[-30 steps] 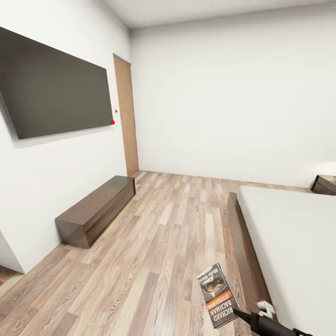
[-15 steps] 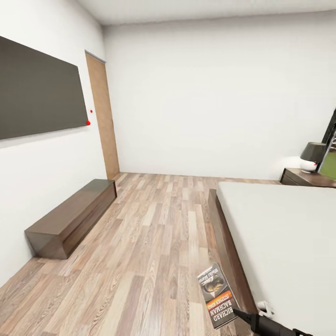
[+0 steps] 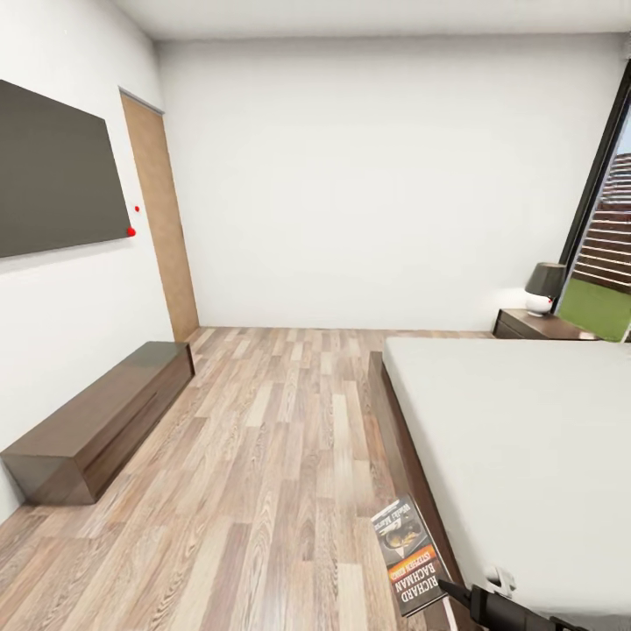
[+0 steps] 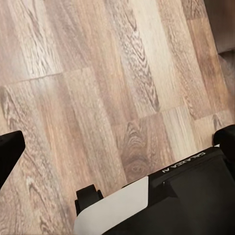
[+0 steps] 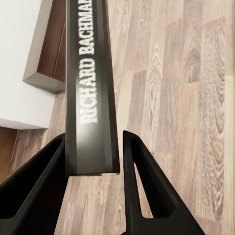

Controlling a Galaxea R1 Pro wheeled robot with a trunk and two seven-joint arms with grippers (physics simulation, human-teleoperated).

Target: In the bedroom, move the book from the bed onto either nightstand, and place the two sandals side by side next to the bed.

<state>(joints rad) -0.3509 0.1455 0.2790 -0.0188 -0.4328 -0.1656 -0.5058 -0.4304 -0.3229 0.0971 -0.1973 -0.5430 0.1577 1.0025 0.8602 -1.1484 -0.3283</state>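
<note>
Right tool (image 5: 93, 183) clamped on the book (image 3: 407, 554), held upright near the bed (image 3: 526, 421) — carry it level to the far-right nightstand (image 3: 535, 326); left tool is open and empty.

Bed (image 3: 526, 438) cut off at right edge; book (image 5: 90, 88) top past frame; nightstand (image 3: 535, 326) partly hidden

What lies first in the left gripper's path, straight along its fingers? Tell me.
Likely the wood-plank floor: the left wrist view looks along the left gripper at bare planks, nothing between, though depth is unclear.
</note>
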